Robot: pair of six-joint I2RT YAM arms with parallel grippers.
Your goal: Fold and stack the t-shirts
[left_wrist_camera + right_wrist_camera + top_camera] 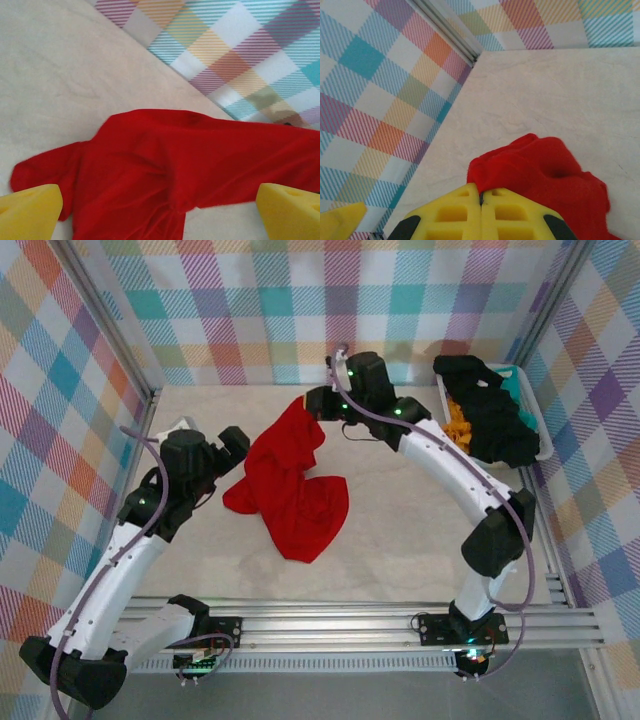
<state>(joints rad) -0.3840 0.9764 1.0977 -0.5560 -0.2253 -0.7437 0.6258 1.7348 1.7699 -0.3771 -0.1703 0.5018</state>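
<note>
- Red soft cloth t-shirt is lying crumpled mid-frame on the pale table, with one corner held up toward the top edge.
- Right gripper is pinching that corner, jaws closed on it, probably to shake the cloth flat for folding.
- Left gripper is hovering wide open beside the left sleeve, seemingly readying a second grip.

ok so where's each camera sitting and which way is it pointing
Top: above and behind the bases, looking down on the table; left arm, right arm, red shirt, basket.
Left wrist: high over the table, facing the red shirt and plaid wall; left gripper open, yellow fingers at bottom corners.
Right wrist: high, facing a wall corner; right gripper shut on the red shirt.
Shared: both wrists see the red shirt.
</note>
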